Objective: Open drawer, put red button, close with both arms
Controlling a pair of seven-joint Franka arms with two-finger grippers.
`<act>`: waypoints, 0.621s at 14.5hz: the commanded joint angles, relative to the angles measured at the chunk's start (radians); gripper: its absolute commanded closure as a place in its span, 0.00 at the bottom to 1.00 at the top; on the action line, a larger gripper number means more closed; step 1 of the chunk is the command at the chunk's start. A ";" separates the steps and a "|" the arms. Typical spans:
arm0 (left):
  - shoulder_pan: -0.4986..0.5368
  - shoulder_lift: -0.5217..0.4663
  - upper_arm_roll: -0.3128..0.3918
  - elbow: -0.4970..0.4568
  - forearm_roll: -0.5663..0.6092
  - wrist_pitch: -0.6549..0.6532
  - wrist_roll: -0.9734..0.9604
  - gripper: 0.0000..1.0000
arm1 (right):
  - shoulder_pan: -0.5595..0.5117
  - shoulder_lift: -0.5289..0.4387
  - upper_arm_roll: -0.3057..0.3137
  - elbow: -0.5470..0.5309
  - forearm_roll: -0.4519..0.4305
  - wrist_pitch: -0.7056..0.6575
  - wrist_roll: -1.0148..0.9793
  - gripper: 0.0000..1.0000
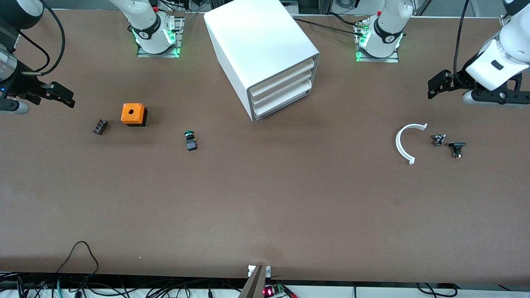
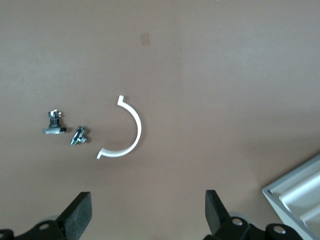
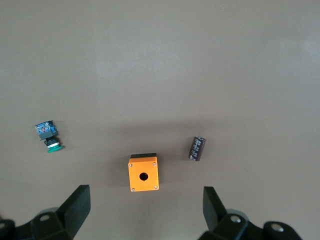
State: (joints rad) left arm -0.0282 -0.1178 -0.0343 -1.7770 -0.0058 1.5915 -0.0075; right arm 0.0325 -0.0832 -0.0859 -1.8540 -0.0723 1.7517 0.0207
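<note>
Drawer (image 1: 283, 100) sits shut, bottommost in the white cabinet (image 1: 256, 41) on the brown table (image 1: 265, 207), front angled toward the left arm's end. Left gripper (image 2: 147, 215) and right gripper (image 3: 145, 215) both hover up high, fingers apart, holding nothing.

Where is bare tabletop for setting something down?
Bare: the brown table nearer the camera than everything. Crowded: around the orange box, green-capped button and dark cylinder; and around the white curved piece.
</note>
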 commanded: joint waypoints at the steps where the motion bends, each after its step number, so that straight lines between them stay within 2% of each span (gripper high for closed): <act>1: -0.006 0.007 0.007 0.065 0.024 -0.073 0.031 0.00 | -0.002 -0.012 -0.002 -0.001 0.023 0.000 -0.024 0.00; 9: 0.007 0.061 0.005 0.109 0.018 -0.070 0.034 0.00 | -0.002 -0.012 -0.002 -0.001 0.023 -0.001 -0.024 0.00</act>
State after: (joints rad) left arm -0.0247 -0.0838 -0.0274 -1.7243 -0.0052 1.5431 0.0000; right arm 0.0325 -0.0833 -0.0859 -1.8540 -0.0722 1.7517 0.0201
